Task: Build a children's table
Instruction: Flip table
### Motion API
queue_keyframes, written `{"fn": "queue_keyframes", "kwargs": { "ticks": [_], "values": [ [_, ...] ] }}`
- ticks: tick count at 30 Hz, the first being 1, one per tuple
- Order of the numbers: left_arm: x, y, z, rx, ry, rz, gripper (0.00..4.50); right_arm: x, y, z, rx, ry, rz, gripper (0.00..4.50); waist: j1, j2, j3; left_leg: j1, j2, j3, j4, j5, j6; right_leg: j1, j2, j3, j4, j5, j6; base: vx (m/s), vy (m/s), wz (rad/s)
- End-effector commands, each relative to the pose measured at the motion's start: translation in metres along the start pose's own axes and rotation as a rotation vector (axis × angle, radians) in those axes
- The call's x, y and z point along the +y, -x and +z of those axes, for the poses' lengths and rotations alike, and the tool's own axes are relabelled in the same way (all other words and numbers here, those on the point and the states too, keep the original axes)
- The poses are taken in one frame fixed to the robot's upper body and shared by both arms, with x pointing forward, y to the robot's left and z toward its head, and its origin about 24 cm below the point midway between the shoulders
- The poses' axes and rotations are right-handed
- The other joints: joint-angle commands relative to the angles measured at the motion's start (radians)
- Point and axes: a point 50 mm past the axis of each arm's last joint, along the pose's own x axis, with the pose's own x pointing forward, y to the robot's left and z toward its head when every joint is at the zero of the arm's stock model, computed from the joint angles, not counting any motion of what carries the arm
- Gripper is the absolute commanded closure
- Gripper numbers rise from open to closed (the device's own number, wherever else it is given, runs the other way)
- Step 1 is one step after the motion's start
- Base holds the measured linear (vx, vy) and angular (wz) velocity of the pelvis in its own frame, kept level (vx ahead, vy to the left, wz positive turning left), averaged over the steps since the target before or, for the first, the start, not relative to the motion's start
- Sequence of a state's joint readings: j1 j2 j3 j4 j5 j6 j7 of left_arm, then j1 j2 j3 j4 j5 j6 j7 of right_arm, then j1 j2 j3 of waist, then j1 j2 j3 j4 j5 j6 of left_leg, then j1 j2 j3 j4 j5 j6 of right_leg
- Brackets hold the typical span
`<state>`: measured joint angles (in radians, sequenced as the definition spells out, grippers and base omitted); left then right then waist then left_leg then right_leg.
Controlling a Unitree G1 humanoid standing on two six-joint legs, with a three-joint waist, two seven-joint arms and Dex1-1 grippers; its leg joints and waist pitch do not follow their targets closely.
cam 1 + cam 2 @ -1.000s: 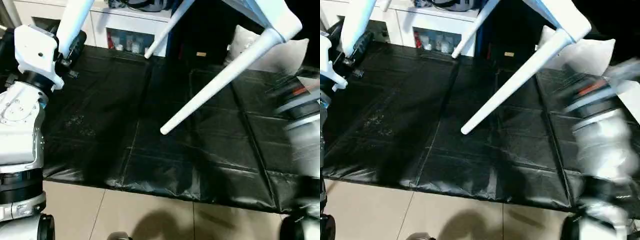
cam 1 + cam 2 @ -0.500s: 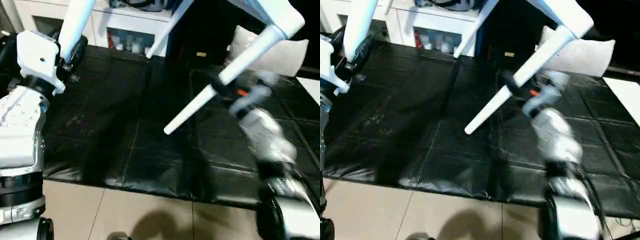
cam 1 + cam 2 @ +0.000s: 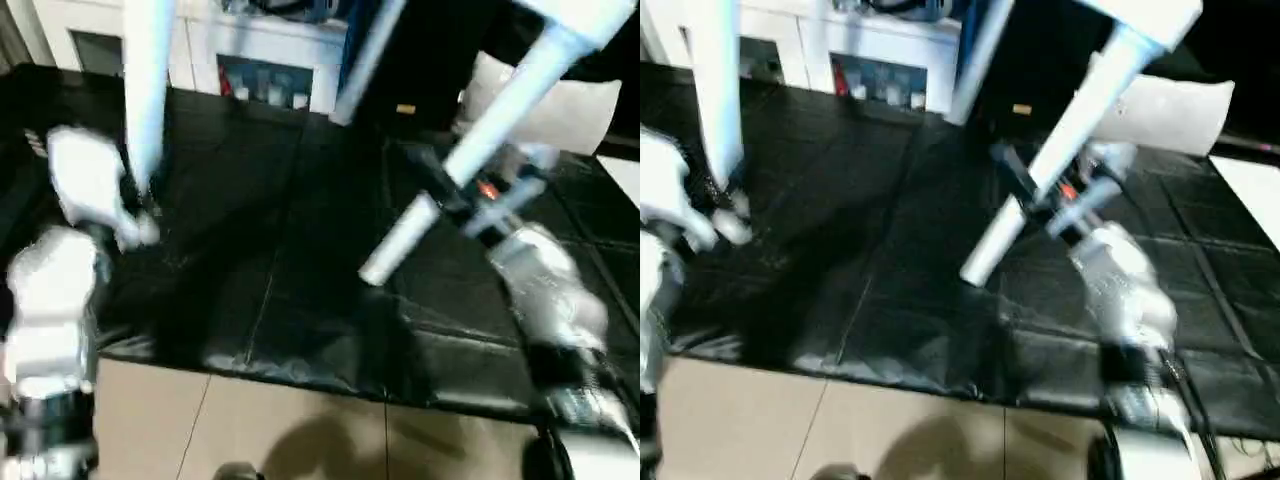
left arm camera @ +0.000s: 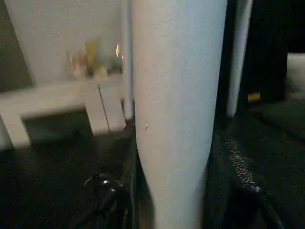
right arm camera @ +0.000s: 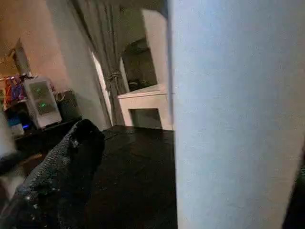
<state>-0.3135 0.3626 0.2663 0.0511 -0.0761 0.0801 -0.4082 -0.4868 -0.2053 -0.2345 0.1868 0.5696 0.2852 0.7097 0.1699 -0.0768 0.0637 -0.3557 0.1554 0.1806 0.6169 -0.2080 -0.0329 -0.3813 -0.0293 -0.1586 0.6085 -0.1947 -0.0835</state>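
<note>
my left gripper (image 4: 171, 210) is clamped on one table leg (image 4: 176, 105) near its tip, above the black mat (image 3: 300, 250). my right gripper (image 3: 450, 195) stands wide around another leg (image 3: 470, 160) — one finger (image 5: 62, 176) clear of it. the white cabinet (image 3: 890, 50) sits behind. no writing is readable.

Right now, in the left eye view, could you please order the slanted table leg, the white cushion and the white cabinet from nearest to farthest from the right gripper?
1. Slanted table leg: right between the right gripper fingers.
2. White cushion: just behind, farther right.
3. White cabinet: back left.
</note>
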Motion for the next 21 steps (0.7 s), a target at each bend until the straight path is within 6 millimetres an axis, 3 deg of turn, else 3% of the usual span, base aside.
{"fn": "queue_keyframes", "kwargs": {
  "ticks": [1,4,8,11,12,16,17,19,21],
  "values": [
    [-0.019,-0.010,0.015,-0.073,-0.024,-0.094,2.93,0.024,-0.011,0.008,-0.017,0.008,0.125,0.00,-0.008,0.019,-0.067,0.017,0.110,-0.054,-0.080,-0.125,0.031,0.052,-0.167,0.100,-0.105,-0.320,0.048,0.000,0.000,0.00],
    [-0.016,-0.007,0.010,-0.053,-0.029,-0.073,2.94,0.035,-0.008,0.006,-0.013,-0.001,0.136,0.00,-0.006,0.024,-0.069,0.018,0.113,-0.057,-0.081,-0.123,0.030,0.051,-0.167,0.099,-0.101,-0.296,0.033,0.000,0.000,0.00],
    [-0.009,0.001,0.002,-0.024,-0.033,-0.039,2.94,0.044,-0.011,-0.003,0.003,-0.013,0.141,0.00,-0.011,0.020,-0.067,0.015,0.109,-0.055,-0.079,-0.124,0.026,0.052,-0.169,0.099,-0.101,-0.295,0.018,0.000,0.000,0.00],
    [-0.005,0.007,-0.005,0.006,-0.031,-0.020,2.94,0.046,-0.013,-0.010,0.033,0.005,0.116,0.00,-0.015,0.016,-0.066,0.016,0.110,-0.054,-0.080,-0.124,0.027,0.051,-0.168,0.099,-0.103,-0.304,0.022,0.000,0.000,0.00],
    [-0.003,0.009,-0.011,0.035,-0.026,-0.009,2.94,0.049,-0.013,-0.012,0.049,0.008,0.126,0.00,-0.017,0.010,-0.067,0.015,0.111,-0.054,-0.081,-0.123,0.027,0.051,-0.168,0.100,-0.102,-0.304,0.023,0.000,0.000,0.00],
    [0.003,0.017,-0.025,0.087,-0.006,0.022,2.94,0.055,-0.012,-0.018,0.082,-0.002,0.134,0.00,-0.017,0.011,-0.065,0.018,0.112,-0.056,-0.084,-0.134,0.025,0.050,-0.170,0.101,-0.104,-0.311,0.035,0.000,0.000,0.00],
    [0.008,0.021,-0.030,0.093,0.014,0.050,2.38,0.056,-0.012,-0.021,0.101,0.016,0.127,0.00,-0.020,0.007,-0.060,0.021,0.116,-0.058,-0.089,-0.154,0.014,0.046,-0.170,0.101,-0.108,-0.321,0.034,0.000,0.000,0.00],
    [0.010,0.023,-0.034,0.099,0.020,0.053,2.24,0.056,-0.012,-0.024,0.111,0.025,0.122,0.00,-0.024,0.007,-0.056,0.028,0.117,-0.059,-0.093,-0.196,0.003,0.045,-0.170,0.099,-0.115,-0.357,0.040,0.000,0.000,0.00],
    [0.013,0.031,-0.041,0.111,0.029,0.058,2.18,0.057,-0.008,-0.026,0.126,0.037,0.104,0.00,-0.036,-0.004,-0.048,0.033,0.113,-0.061,-0.099,-0.251,-0.009,0.054,-0.176,0.095,-0.133,-0.452,0.064,0.000,0.000,0.00]
  ]
}}
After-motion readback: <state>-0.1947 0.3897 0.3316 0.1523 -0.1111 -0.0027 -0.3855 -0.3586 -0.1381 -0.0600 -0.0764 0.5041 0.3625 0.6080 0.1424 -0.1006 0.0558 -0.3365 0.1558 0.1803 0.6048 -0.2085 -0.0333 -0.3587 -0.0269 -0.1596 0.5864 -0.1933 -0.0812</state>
